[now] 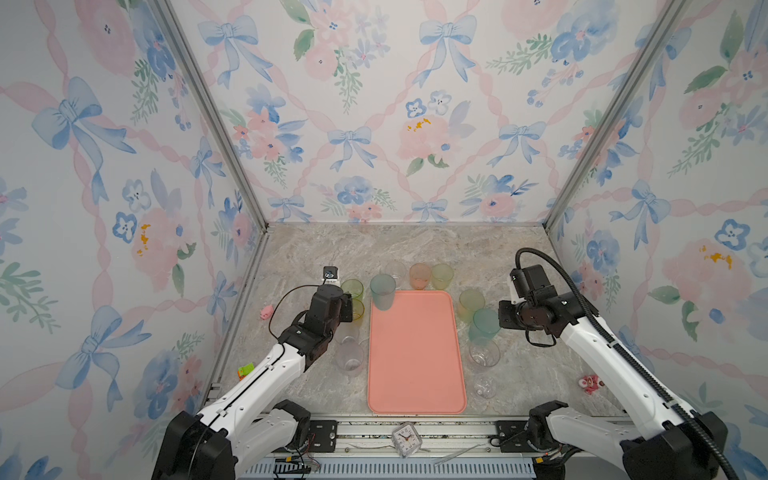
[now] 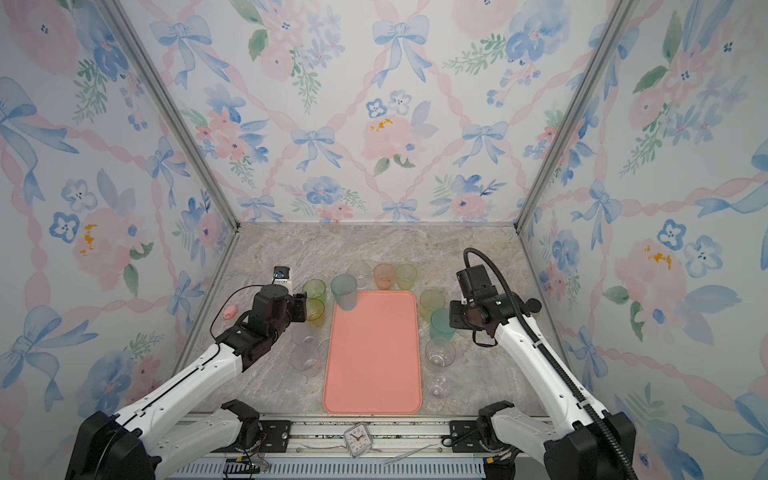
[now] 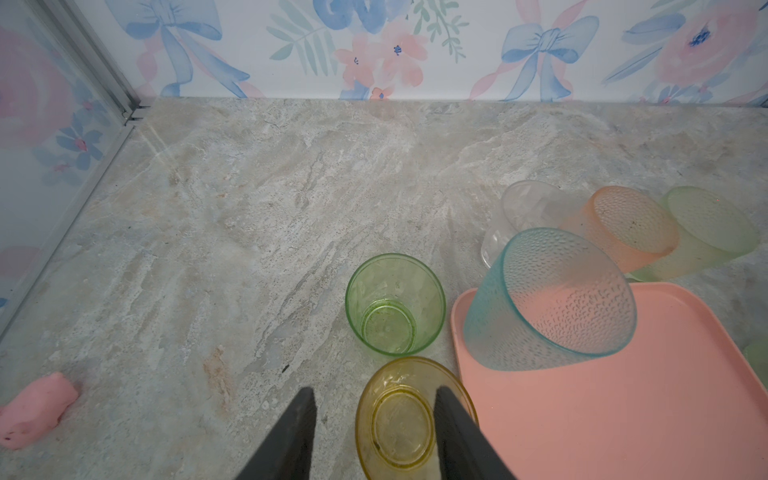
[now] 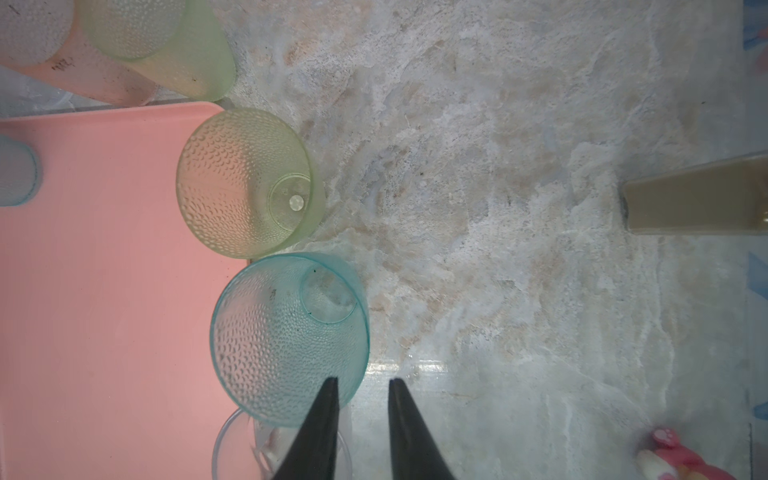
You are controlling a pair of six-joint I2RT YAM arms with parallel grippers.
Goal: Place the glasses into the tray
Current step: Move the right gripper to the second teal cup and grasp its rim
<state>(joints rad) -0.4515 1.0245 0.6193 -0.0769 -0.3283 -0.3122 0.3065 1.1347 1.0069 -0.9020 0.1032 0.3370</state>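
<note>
Pink tray (image 1: 415,365) holds one teal glass (image 1: 382,291) in its far left corner, other glasses (image 1: 471,303) around it on marble (image 1: 374,249); my left gripper (image 3: 374,390) sits, jaws apart, at a yellow glass (image 3: 399,424), and my right gripper (image 4: 363,380), jaws narrowly apart, hovers by the rim of a second teal glass (image 4: 282,332).

The tray (image 1: 415,357) is nearly all bare; only a teal glass (image 1: 382,291) stands on its far left corner, so from above the way down is open. Just behind it a row of three glasses (image 1: 419,275) closes the far edge. On its left a green glass (image 1: 352,288), a yellow glass (image 3: 401,419) and clear glasses (image 1: 351,357) stand close together. On its right four more glasses (image 1: 484,322) make a line just beside the rim, with narrow gaps. The strip of bench along the back wall is free. A pink toy (image 1: 266,311) lies near its left edge. A bottle (image 4: 698,199) is well apart from the glasses, away from the tray.
</note>
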